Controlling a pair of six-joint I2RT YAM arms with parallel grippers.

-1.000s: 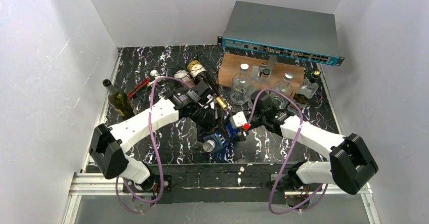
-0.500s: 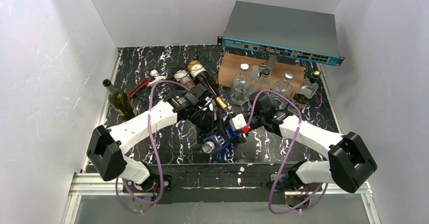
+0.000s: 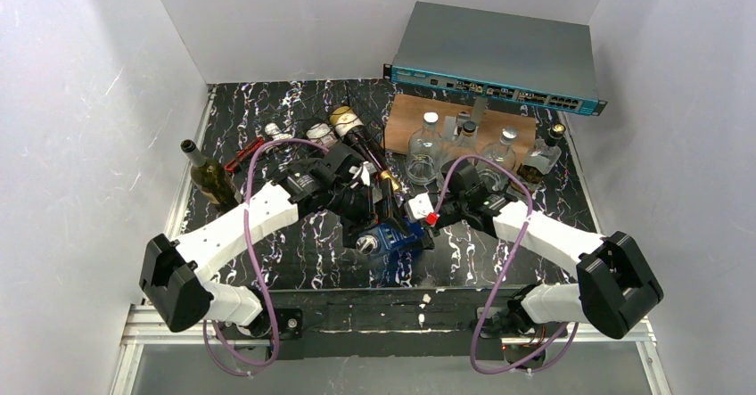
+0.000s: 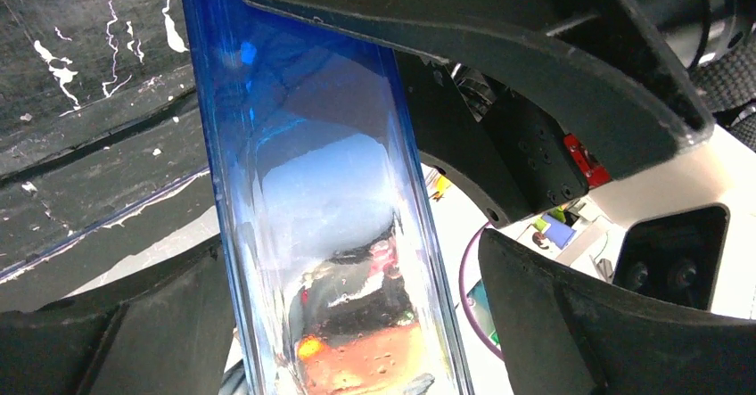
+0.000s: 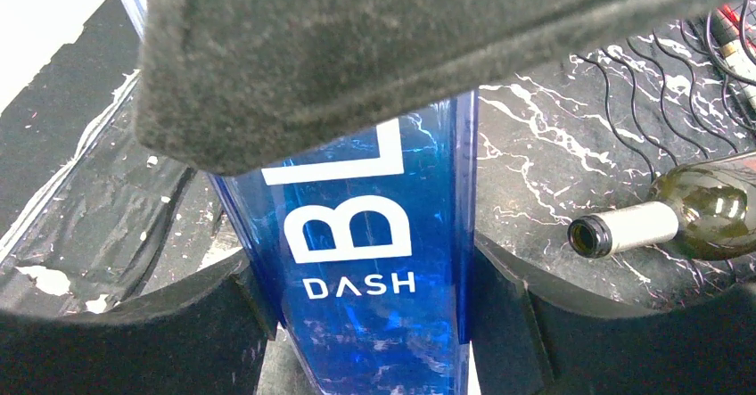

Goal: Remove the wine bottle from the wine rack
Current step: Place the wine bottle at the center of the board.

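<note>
Nearest me, over the front strip of the black, white-veined table (image 3: 308,248), the task's flat-faced blue glass bottle (image 3: 392,237) lies tilted between both arms, its silver cap toward the left, off the rack. The right gripper (image 5: 361,319) clamps it, both pads tight against its sides. White lettering reads "BL" above "DASH"; the rest hides behind the claw. The left gripper (image 4: 348,261) straddles the same bottle with jaws wide, a gap showing on one side. Beyond sit the thin black wire wine rack (image 5: 636,92) and, near it, an olive-green bottle (image 5: 704,212) on its side. Farther back a brown wooden board (image 3: 406,114) carries clear glass bottles (image 3: 426,150), then a grey, teal-fronted network switch (image 3: 495,52).
</note>
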